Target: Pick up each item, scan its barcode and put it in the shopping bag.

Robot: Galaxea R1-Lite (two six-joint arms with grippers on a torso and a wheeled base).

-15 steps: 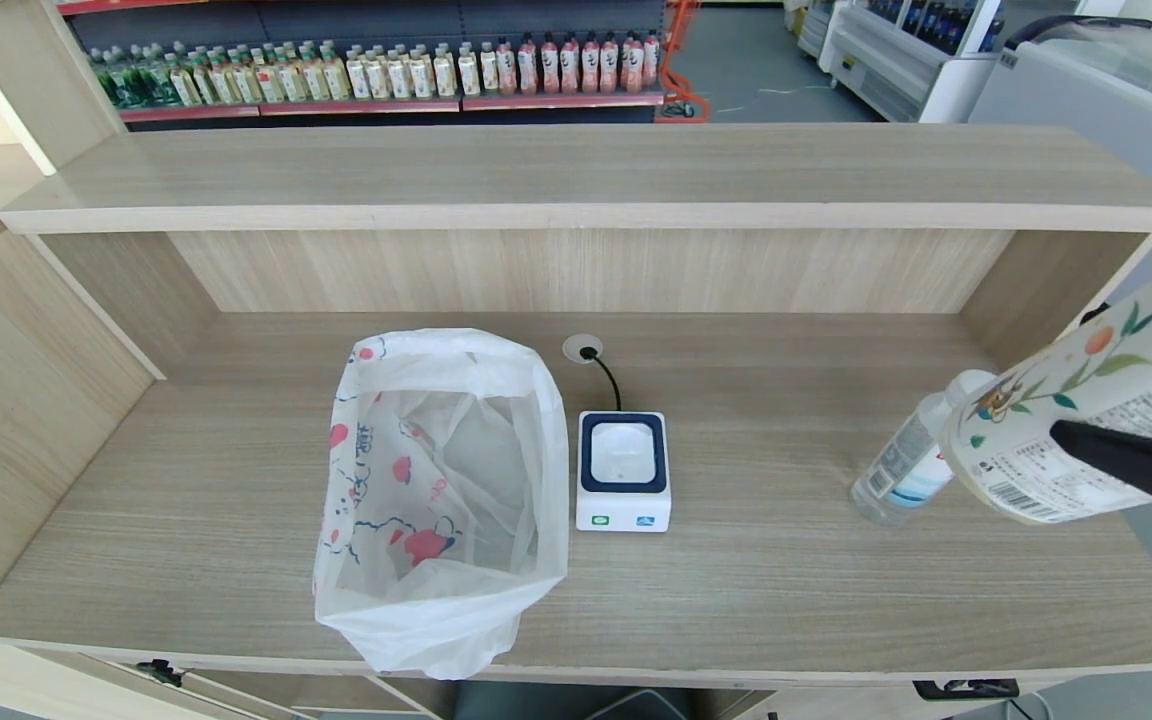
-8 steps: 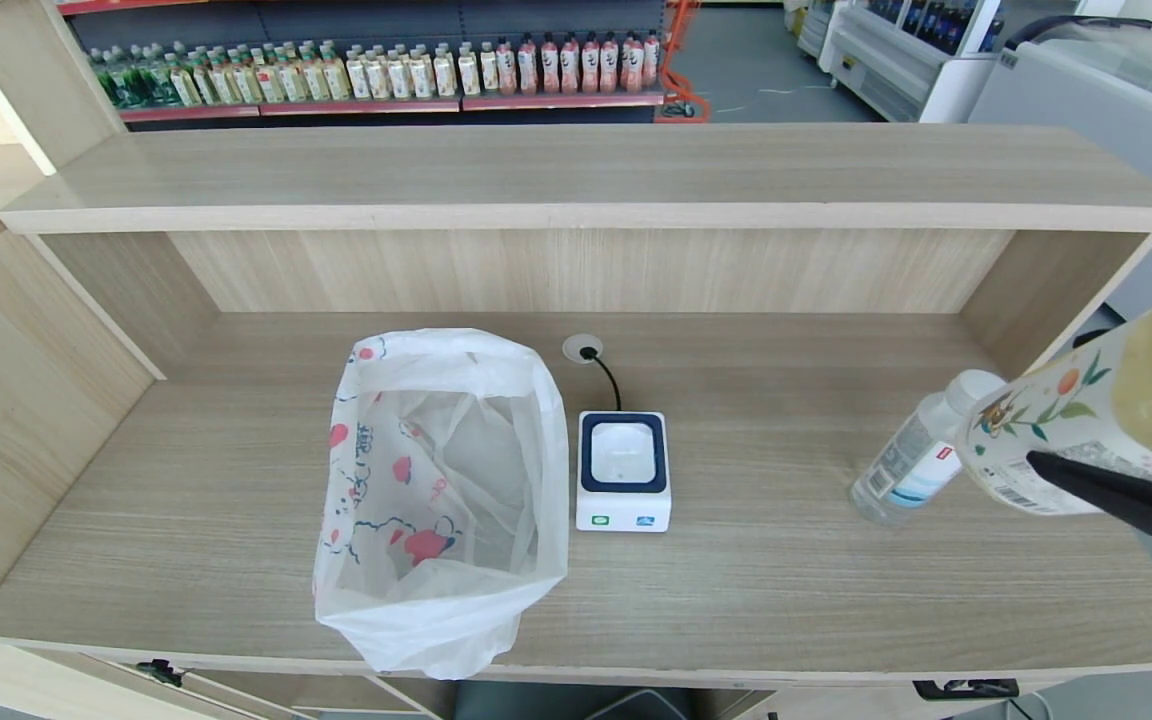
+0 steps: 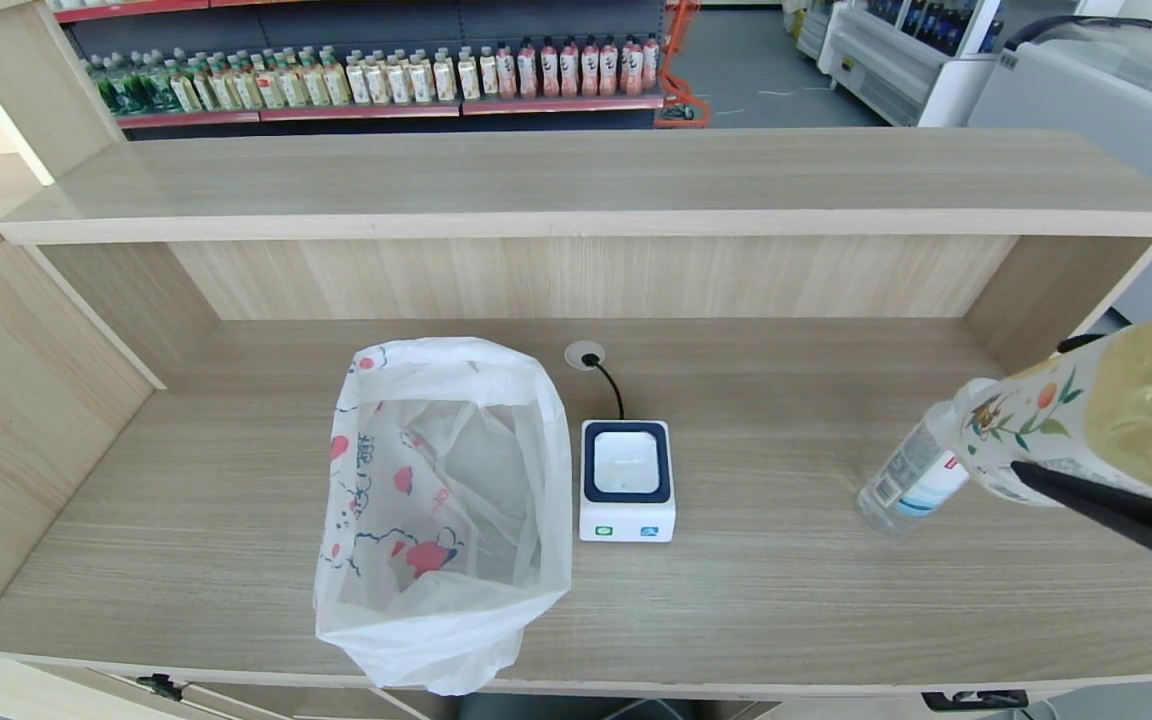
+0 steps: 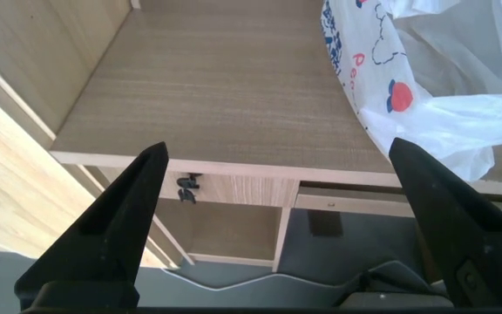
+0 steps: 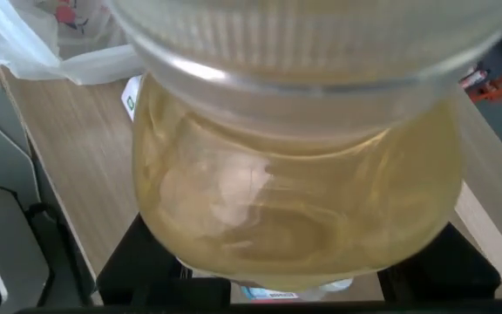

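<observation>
Broadly, a pale wooden checkout counter [image 3: 776, 600] with a raised back ledge carries everything. On its left-middle stands the white shopping bag [image 3: 441, 500], mouth wide open, printed with red shapes and blue line drawings; its writing is too small to read. At the right end the right gripper [image 5: 290, 279] is clamped around a yellow drink bottle [image 3: 1116, 420], held tilted above the counter. The bottle's label shows orange fruit, green leaves and fine unreadable print. One black finger [image 3: 1116, 508] crosses it. Behind it stands a clear water bottle [image 3: 911, 470] with a blue, white and red label, its cap partly covered. Just right of the bag sits the white barcode scanner [image 3: 628, 480], dark-framed and cabled. The left gripper [image 4: 277, 227] hangs at the counter's near edge, fingers spread wide apart and holding nothing.
</observation>
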